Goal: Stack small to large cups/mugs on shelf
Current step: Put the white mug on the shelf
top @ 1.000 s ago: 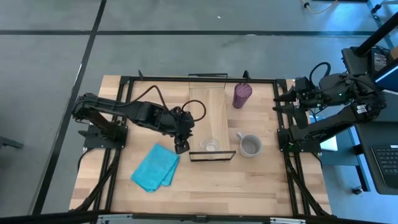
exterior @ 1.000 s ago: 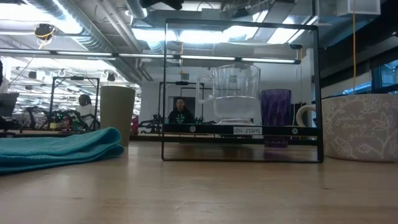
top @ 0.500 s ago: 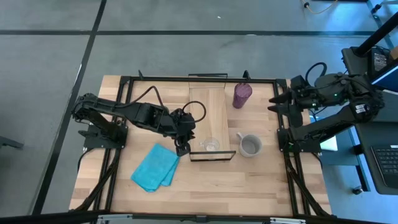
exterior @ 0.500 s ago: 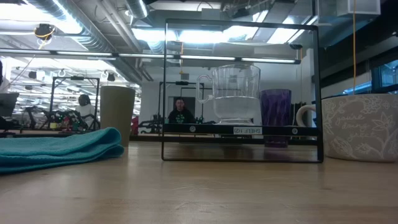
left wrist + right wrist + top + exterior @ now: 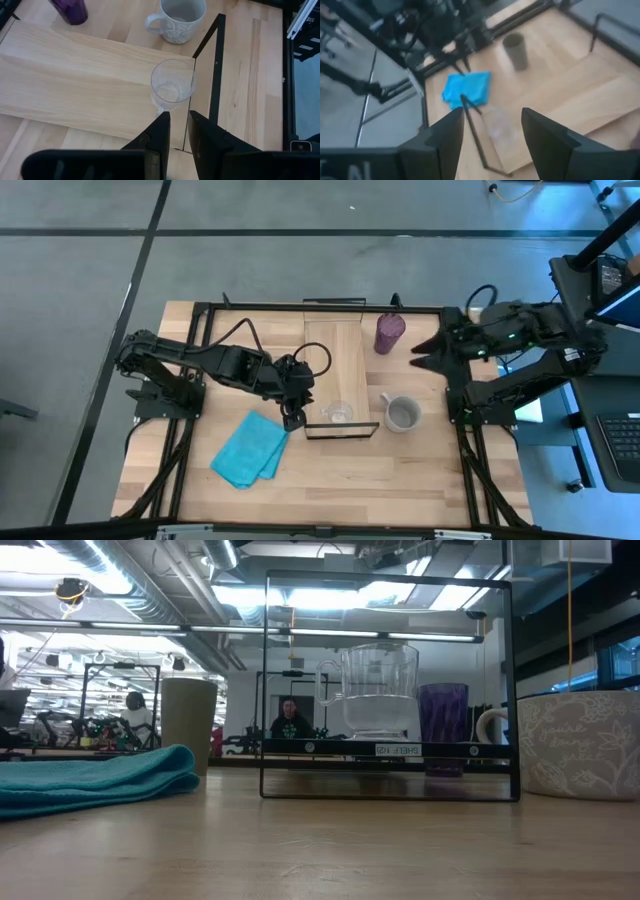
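Observation:
The tiny clear glass (image 5: pixel 339 413) stands on its base at the near end of the light-wood shelf (image 5: pixel 335 360). The grey handled mug (image 5: pixel 402 413) stands on the table right of the shelf, and the tall purple tumbler (image 5: pixel 389 332) stands by the shelf's far right corner. The olive-brown cup (image 5: pixel 515 50) stands left of the shelf; in the high view my left arm hides it. My left gripper (image 5: pixel 179 127) is empty, with a narrow gap between its fingers, just near-left of the glass (image 5: pixel 172 85). My right gripper (image 5: pixel 420 352) is open and empty, right of the tumbler.
A turquoise cloth (image 5: pixel 250 448) lies on the table near-left of the shelf. A black metal frame (image 5: pixel 390 690) stands upright at the shelf's near end. Black rails (image 5: pixel 465 440) run along the table's sides. A person (image 5: pixel 290 720) sits in the room behind.
My right gripper has moved toward the table's left edge, from over the right rail to just right of the purple tumbler, and has stayed open. Nothing on the table has moved.

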